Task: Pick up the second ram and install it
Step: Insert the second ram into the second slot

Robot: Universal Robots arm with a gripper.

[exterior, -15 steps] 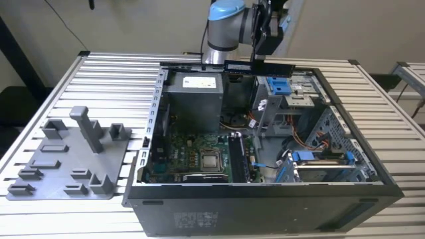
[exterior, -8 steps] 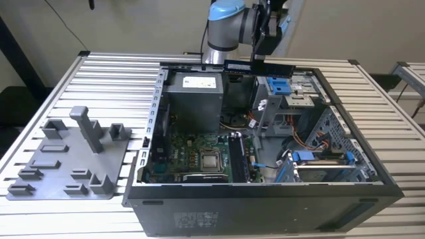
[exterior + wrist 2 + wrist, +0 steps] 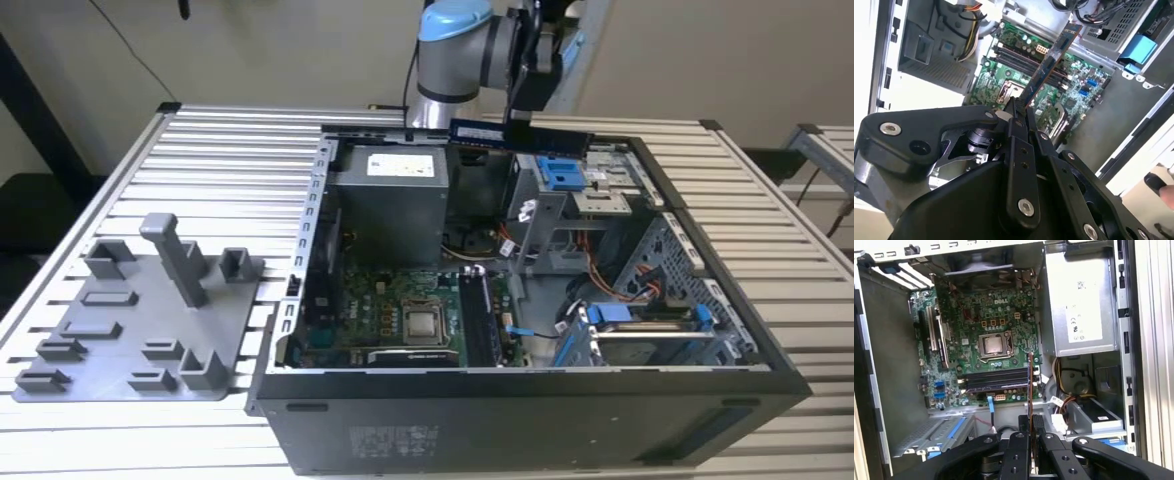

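My gripper (image 3: 529, 115) hangs above the far side of the open computer case (image 3: 534, 385) and is shut on the second ram (image 3: 521, 136), a thin dark stick held level over the case's far edge. In the second wrist view the ram (image 3: 1046, 67) reaches out from between the fingers (image 3: 1013, 116) over the green motherboard (image 3: 1004, 85). In the first wrist view the ram (image 3: 1030, 385) shows edge-on, above the black memory slots (image 3: 996, 379) beside the processor socket (image 3: 993, 344). The same slots (image 3: 478, 320) lie well below the gripper in the exterior view.
A gray power supply box (image 3: 394, 195) stands in the case's far part. Blue drive latches (image 3: 563, 172) and metal drive cages (image 3: 641, 330) fill the exterior view's right side. A gray fixture plate with blocks (image 3: 134, 320) lies on the slatted table (image 3: 227, 150) at the exterior view's left.
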